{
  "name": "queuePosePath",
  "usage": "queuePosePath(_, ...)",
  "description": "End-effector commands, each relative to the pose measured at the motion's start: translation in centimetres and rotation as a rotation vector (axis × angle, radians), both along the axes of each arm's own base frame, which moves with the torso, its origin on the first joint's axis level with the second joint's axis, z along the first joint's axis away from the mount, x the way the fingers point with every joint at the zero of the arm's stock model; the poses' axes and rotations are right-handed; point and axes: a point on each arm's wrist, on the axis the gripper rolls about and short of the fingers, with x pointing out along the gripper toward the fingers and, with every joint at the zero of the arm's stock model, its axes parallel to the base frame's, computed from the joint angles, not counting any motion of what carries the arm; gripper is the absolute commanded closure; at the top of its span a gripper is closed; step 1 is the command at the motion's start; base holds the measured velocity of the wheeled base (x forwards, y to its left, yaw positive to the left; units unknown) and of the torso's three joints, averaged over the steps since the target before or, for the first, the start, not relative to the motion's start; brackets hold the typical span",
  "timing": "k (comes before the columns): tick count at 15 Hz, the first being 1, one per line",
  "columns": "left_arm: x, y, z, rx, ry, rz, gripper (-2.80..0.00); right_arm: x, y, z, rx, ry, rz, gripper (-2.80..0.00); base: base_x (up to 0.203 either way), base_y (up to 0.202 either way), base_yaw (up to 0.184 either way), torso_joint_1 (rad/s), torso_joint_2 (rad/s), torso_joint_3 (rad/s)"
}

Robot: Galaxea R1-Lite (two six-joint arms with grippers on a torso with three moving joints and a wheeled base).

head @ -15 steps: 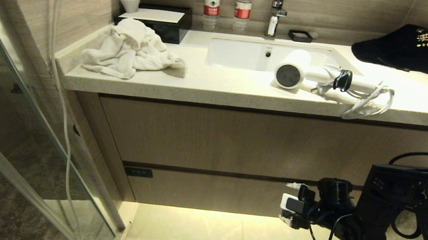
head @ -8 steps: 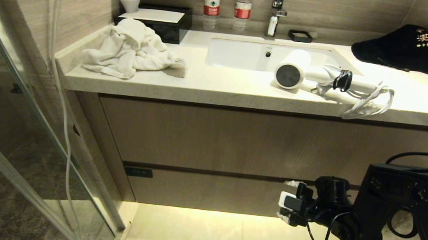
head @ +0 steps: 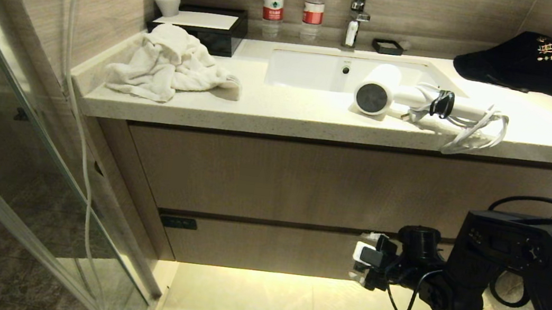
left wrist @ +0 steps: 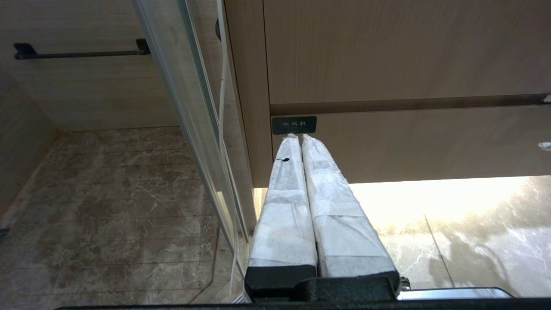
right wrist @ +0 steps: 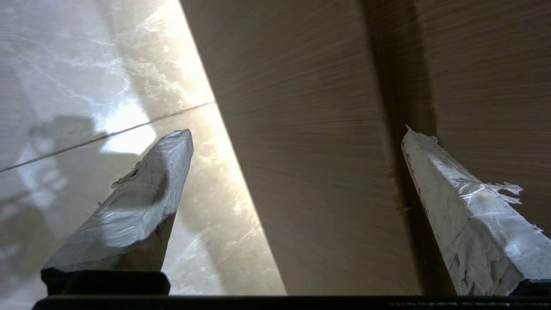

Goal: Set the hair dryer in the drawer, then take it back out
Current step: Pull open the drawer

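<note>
Leftward since a second ago, the right pincer (head: 359, 257) spreads wide, seemingly touching the closed drawer (head: 269, 247).

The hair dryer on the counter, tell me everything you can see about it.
The hair dryer is white, with a short fat barrel, a dark grey round end facing forward and a straight handle pointing toward the robot's right. It lies on its side on the pale speckled countertop, at the front edge of the sink. Its white cord is bundled with a black strap, loops hanging past the counter edge. No gripper touches it.
</note>
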Motion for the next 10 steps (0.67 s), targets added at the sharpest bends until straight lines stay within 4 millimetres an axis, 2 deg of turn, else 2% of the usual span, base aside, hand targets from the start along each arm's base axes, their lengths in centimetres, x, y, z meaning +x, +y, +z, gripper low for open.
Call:
queuePosePath(1,0.02,0.0,-0.04,0.0,0.003,0.0,0.0,-0.13,0.09,0.21,-0.003,0.0,0.008,-2.8,0.0,0.0,0.0,0.0,0.0,0.0)
queuePosePath(5,0.02,0.0,-0.04,0.0,0.003,0.001,0.0,0.29,0.16,0.28,-0.014,-0.024,0.013,-2.8,0.0,0.0,0.0,0.0,0.0,0.0)
queuePosePath(10,0.02,0.0,-0.03,0.0,0.003,0.0,0.0,-0.16,0.26,0.46,-0.045,-0.028,0.043,-2.8,0.0,0.0,0.0,0.0,0.0,0.0)
